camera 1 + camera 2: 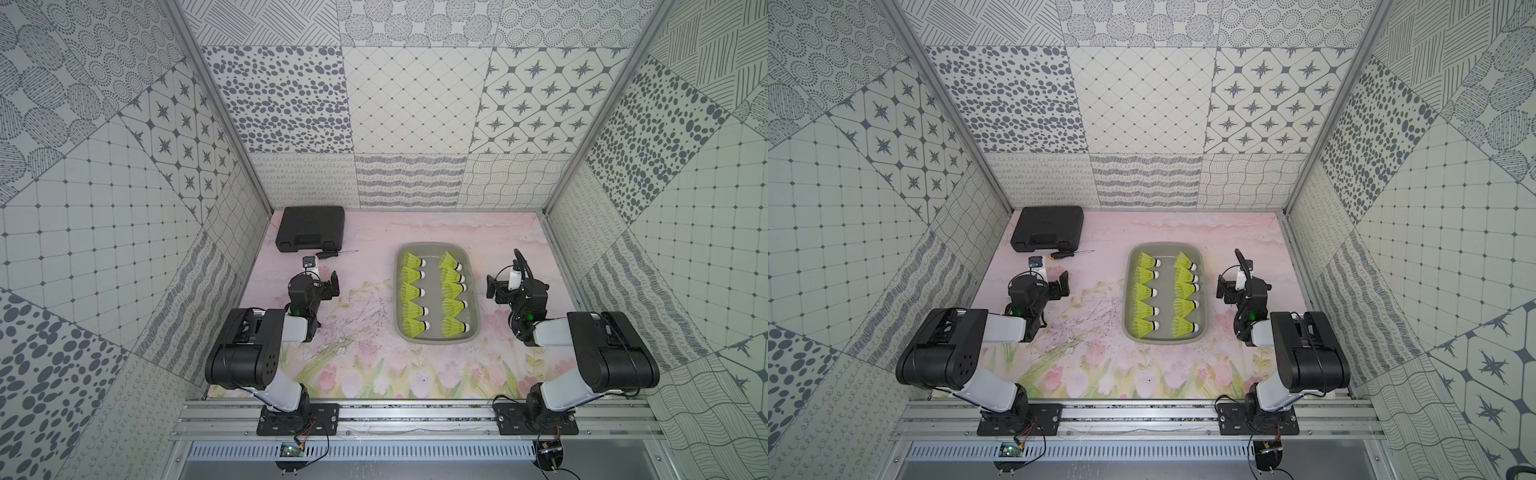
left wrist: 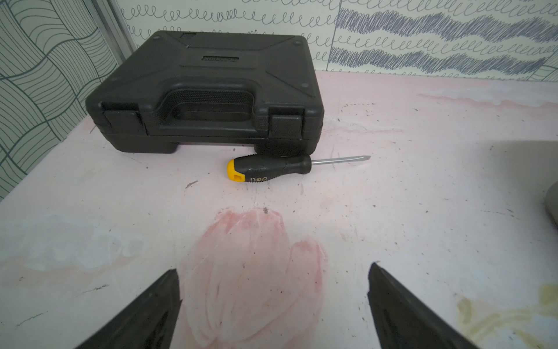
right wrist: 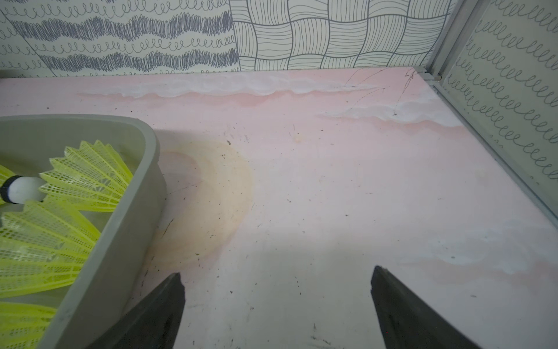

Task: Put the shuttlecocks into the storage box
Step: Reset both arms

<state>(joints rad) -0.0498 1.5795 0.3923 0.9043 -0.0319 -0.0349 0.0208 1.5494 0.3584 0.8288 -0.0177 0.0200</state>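
Shuttlecocks [image 1: 409, 262], 10 in 2 rows, lie inside the storage box [image 1: 436, 340]; your left gripper [image 2: 274, 272] and right gripper [image 3: 277, 275] both stand wide open, empty

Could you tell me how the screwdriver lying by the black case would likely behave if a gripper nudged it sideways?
The screwdriver lies flat on the table, and its handle looks rounded, so it would probably roll rather than slide. The black case just beyond it would likely stop a roll that way. The textured black grip probably isn't slippery.
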